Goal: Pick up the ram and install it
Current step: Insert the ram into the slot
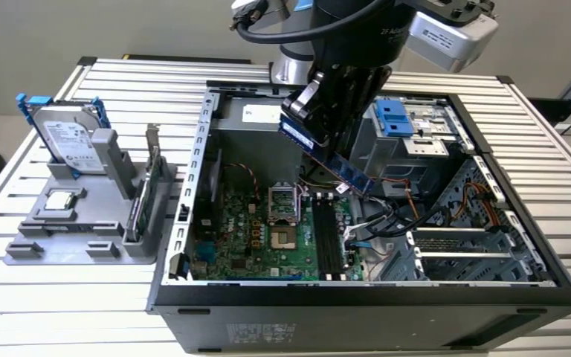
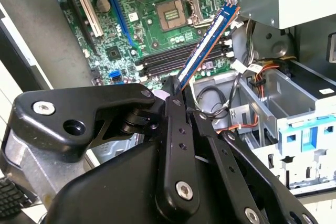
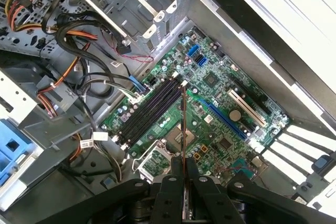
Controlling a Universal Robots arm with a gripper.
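Gripper [image 2: 177,88] links, black and jointed, lie nearest the lens in both wrist views. The gripper is clenched near the middle of the ram [image 2: 209,34], and both ends of the stick jut free on either side of the fingertips. In the exterior view the ram [image 1: 341,168] hangs slanted at frame centre, inside the open case [image 1: 365,296] and above the board [image 1: 256,230]. It is clear of the black slots [image 1: 327,238] at lower centre. In the first wrist view the ram [image 3: 183,129] is seen edge-on as a thin line running toward the slots [image 3: 149,109]. The case rests on a slatted surface [image 1: 68,297].

Handling, as judged: the ram looks light and stiff but thin, so likely brittle under bending. The flat faces near the middle, as gripped now, look the safest hold, leaving the contact edge untouched.
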